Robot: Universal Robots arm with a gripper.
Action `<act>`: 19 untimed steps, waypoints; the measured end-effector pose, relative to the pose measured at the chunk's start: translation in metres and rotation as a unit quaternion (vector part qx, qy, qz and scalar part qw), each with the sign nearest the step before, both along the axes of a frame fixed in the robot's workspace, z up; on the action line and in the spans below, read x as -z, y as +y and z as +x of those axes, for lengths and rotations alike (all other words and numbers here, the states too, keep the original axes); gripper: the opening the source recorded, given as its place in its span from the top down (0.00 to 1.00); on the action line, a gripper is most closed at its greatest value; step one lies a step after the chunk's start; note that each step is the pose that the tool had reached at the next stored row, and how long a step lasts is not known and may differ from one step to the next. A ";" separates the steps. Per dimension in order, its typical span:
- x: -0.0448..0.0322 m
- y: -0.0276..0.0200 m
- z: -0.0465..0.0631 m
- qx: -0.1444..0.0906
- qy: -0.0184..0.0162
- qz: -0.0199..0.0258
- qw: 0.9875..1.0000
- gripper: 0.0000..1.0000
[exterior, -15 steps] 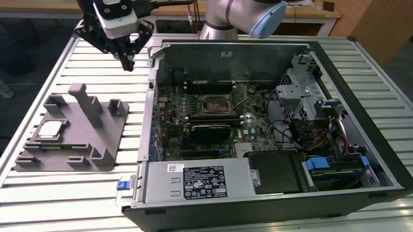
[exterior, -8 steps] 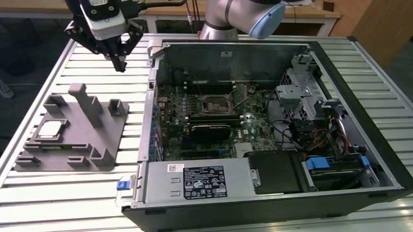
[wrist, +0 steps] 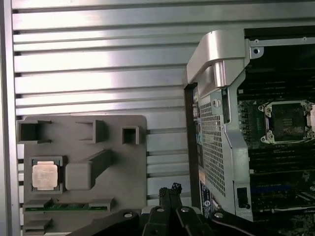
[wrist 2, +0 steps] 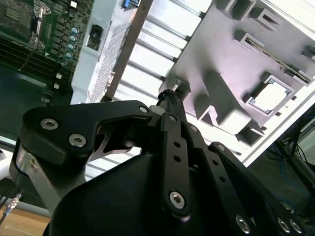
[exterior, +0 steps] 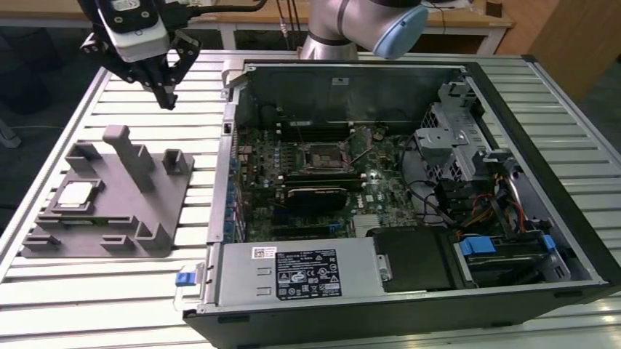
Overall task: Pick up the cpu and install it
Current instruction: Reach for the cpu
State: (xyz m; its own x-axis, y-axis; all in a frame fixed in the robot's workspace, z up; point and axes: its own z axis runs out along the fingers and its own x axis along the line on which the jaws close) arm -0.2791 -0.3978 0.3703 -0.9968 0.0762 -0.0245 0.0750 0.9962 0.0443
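Note:
The cpu (exterior: pixel 78 193) lies flat in a square recess of the grey tray (exterior: pixel 145 211), on the exterior view's left; its silvery top with a pale rim faces up. Both wrist views show the chip (wrist: pixel 45 175) (wrist 2: pixel 270 96) in that recess. My gripper (exterior: pixel 168 100) hangs above the slatted table beyond the tray, well above and apart from the chip. Its fingers (wrist 2: pixel 172 98) (wrist: pixel 171 190) meet at the tips, shut, with nothing between them. The motherboard's socket (exterior: pixel 322 156) (wrist: pixel 289 120) sits uncovered inside the open computer case (exterior: pixel 543 182).
Upright posts (exterior: pixel 121 149) rise from the tray near the chip. The case's metal wall (exterior: pixel 229 131) (wrist: pixel 216 64) stands between tray and motherboard. Cables and drive cages (exterior: pixel 466 167) crowd the case's right side, and a power supply (exterior: pixel 296 273) fills its near corner.

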 end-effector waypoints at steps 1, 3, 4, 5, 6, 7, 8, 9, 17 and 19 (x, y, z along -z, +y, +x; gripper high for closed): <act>0.0002 0.0000 -0.002 0.000 0.000 0.000 1.000 0.89; 0.0007 0.0000 -0.007 0.000 0.000 0.000 1.000 0.89; 0.0009 0.0000 -0.009 0.000 0.000 0.000 1.000 0.89; 0.0011 0.0000 -0.012 0.000 0.000 0.000 1.000 0.89; 0.0014 0.0000 -0.014 0.000 0.000 0.000 1.000 0.89; 0.0017 0.0000 -0.017 0.000 0.000 0.000 1.000 0.89; 0.0021 0.0000 -0.020 0.000 0.000 0.000 1.000 0.89; 0.0024 0.0000 -0.022 0.000 0.000 0.000 1.000 0.89; 0.0062 0.0000 -0.039 0.000 0.000 0.000 1.000 0.89; 0.0071 0.0000 -0.043 0.000 0.000 0.000 1.000 0.89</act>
